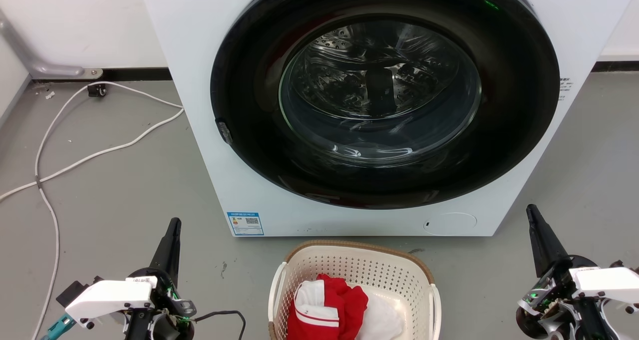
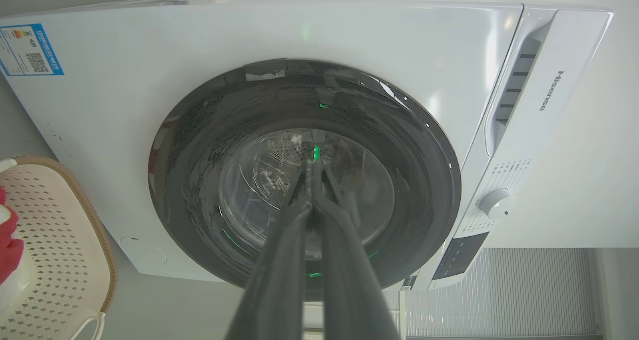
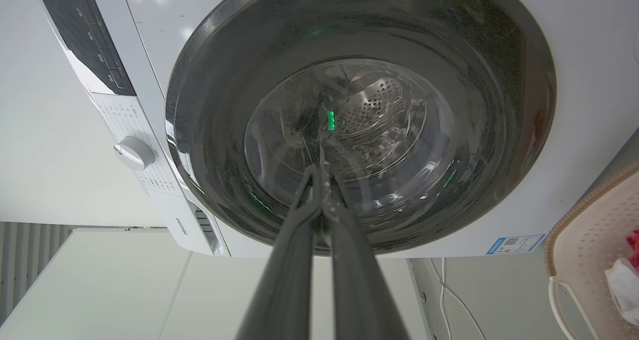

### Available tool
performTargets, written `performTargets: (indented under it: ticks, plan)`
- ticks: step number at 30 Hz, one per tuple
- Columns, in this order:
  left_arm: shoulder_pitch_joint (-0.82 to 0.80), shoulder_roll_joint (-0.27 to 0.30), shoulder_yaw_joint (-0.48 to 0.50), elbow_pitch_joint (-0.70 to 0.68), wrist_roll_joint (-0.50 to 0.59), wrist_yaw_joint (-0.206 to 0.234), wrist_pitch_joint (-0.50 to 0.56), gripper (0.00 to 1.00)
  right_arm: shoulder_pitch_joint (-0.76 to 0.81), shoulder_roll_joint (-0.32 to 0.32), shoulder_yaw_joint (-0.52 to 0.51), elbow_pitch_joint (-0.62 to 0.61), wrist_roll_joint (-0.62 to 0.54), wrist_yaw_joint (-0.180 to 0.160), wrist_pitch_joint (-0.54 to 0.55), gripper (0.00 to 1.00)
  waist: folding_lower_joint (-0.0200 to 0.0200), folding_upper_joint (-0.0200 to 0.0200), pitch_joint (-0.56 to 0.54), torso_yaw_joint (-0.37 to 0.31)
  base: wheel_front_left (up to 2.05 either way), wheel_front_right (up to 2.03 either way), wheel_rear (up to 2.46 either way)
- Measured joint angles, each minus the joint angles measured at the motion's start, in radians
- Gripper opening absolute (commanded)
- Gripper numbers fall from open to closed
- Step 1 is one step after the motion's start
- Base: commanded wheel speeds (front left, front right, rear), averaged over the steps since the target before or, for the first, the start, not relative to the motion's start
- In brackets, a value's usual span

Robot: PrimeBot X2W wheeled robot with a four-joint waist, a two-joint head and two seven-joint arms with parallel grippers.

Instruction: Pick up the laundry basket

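The laundry basket (image 1: 357,265), cream-white and perforated with a brown woven-look rim, stands on the floor at the bottom middle of the head view, just in front of the washing machine. Red and white clothes (image 1: 329,307) lie inside it. Its edge also shows at the left of the left wrist view (image 2: 55,245) and at the right of the right wrist view (image 3: 594,240). My left gripper (image 1: 174,223) is shut and empty, well to the basket's left. My right gripper (image 1: 530,209) is shut and empty, well to its right. Both point at the machine, fingertips together (image 2: 309,168) (image 3: 322,172).
A white front-loading washing machine (image 1: 209,105) with a large dark round door (image 1: 384,90) stands close ahead. White cables (image 1: 90,155) trail over the grey floor at the left. A wall runs behind, with a grey pipe (image 1: 45,65) at the far left.
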Motion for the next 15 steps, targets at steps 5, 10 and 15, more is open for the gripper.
performTargets:
  ticks: [5, 10, 15]
  plan:
    - [0.0, 0.0, 0.0, 0.0, 0.0, 0.0, 0.0, 0.0, 0.0, 0.0, 0.0, 0.0, 0.0, 0.0, 0.0, 0.0, 0.0, 0.0, 0.0, 0.0, 0.0, 0.0, 0.0]
    - [0.0, 0.0, 0.0, 0.0, 0.0, 0.0, 0.0, 0.0, 0.0, 0.0, 0.0, 0.0, 0.0, 0.0, 0.0, 0.0, 0.0, 0.0, 0.0, 0.0, 0.0, 0.0, 0.0]
    - [0.0, 0.0, 0.0, 0.0, 0.0, 0.0, 0.001, 0.0, 0.0, 0.0, 0.0, 0.0, 0.0, 0.0, 0.0, 0.0, 0.0, 0.0, 0.0, 0.0, 0.0, 0.0, 0.0]
